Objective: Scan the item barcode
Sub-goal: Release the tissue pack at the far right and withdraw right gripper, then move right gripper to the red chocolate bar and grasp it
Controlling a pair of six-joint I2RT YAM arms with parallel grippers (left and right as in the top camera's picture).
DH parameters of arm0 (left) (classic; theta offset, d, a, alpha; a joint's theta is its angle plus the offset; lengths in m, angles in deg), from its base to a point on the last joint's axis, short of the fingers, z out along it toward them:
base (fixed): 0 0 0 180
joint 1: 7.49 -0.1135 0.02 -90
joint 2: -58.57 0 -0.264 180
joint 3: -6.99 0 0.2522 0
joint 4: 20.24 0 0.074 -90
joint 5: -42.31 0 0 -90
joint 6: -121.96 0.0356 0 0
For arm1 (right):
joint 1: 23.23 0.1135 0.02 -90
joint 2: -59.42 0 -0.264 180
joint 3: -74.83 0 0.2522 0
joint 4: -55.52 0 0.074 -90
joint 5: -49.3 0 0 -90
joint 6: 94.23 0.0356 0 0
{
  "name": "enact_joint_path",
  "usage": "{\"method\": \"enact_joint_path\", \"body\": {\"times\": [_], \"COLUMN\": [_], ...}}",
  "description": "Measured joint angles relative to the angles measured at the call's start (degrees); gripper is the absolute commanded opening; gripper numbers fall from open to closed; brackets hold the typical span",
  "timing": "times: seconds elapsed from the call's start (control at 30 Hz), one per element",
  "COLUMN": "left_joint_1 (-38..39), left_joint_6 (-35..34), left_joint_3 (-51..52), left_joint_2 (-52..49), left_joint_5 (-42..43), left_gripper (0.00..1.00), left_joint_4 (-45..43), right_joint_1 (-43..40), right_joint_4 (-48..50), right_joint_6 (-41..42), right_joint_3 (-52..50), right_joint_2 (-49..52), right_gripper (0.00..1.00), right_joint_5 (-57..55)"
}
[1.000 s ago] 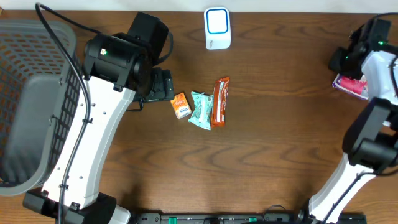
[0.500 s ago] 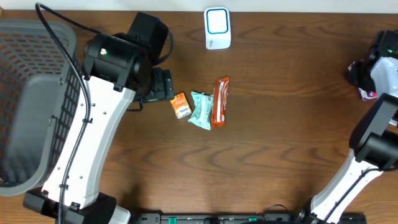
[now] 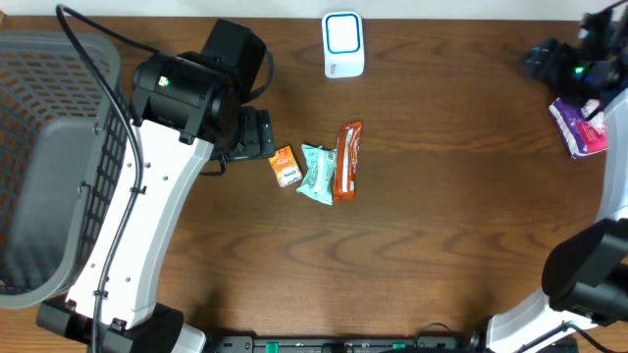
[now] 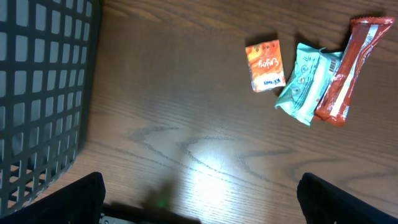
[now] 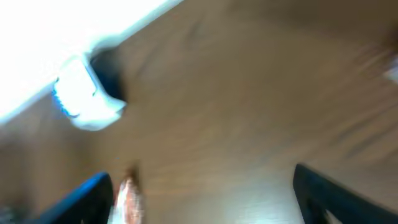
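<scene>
Inspecting the mid-table cluster: the orange box (image 4: 265, 64), teal packet (image 4: 308, 81) and red bar (image 4: 345, 68) lie side by side, ahead and to the right of the left gripper (image 4: 208, 202), whose jaws stand wide and empty. These are judged the items awaiting scanning. The red bar's long axis runs toward the scanner (image 3: 343, 44) at the far edge. The left gripper is clearly the nearer. The right gripper (image 5: 202, 190) sits at the far right corner, jaws apart, its view blurred. Against a second ago, the pink packet (image 3: 579, 127), then clamped in the right gripper, now lies free at the right edge. The cluster and the left gripper are unchanged.
</scene>
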State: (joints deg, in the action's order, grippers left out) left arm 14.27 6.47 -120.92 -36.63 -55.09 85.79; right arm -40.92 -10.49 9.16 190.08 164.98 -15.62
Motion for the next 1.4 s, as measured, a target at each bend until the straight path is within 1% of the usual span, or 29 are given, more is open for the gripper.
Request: {"method": "enact_joint_path", "body": {"times": [0.1,0.23,0.47,0.7,0.77,0.87,0.9,1.07,1.27,1.3,1.33,1.4], "left_joint_1": [0.0,0.0,0.0,0.0,0.0,0.0,0.0,0.0,0.0,0.0,0.0,0.0], "left_joint_6": [0.0,0.0,0.0,0.0,0.0,0.0,0.0,0.0,0.0,0.0,0.0,0.0], "left_joint_3": [0.0,0.0,0.0,0.0,0.0,0.0,0.0,0.0,0.0,0.0,0.0,0.0], "left_joint_2": [0.0,0.0,0.0,0.0,0.0,0.0,0.0,0.0,0.0,0.0,0.0,0.0], "left_joint_5": [0.0,0.0,0.0,0.0,0.0,0.0,0.0,0.0,0.0,0.0,0.0,0.0], "left_gripper": [0.98,0.98,0.98,0.98,0.98,0.98,0.98,0.98,0.98,0.98,0.98,0.98], "left_joint_4": [0.0,0.0,0.0,0.0,0.0,0.0,0.0,0.0,0.0,0.0,0.0,0.0], "right_joint_1": [2.9,7.1,15.1,26.0,28.4,31.9,33.6,37.4,40.5,40.9,41.0,41.4], "right_joint_4": [-7.6,-15.1,-15.5,-10.4,-6.8,-0.5,3.4,12.2,16.1,16.5,16.8,17.7], "right_joint_6": [-0.2,-0.3,-0.3,-0.2,0.7,4.3,6.6,12.9,19.3,20.0,20.5,21.4], "right_joint_3": [0.0,-0.1,-1.7,-7.3,-9.3,-13.8,-16.5,-23.3,-28.5,-29.2,-29.8,-30.9], "right_joint_2": [0.5,1.2,2.2,2.8,2.8,2.8,2.8,2.9,2.9,2.9,2.9,2.9], "right_gripper": [0.99,0.99,0.99,0.99,0.99,0.99,0.99,0.99,0.99,0.97,0.92,0.86], "right_joint_5": [3.6,3.2,2.1,2.1,1.9,1.2,0.9,-0.2,-3.5,-4.0,-4.2,-4.7]}}
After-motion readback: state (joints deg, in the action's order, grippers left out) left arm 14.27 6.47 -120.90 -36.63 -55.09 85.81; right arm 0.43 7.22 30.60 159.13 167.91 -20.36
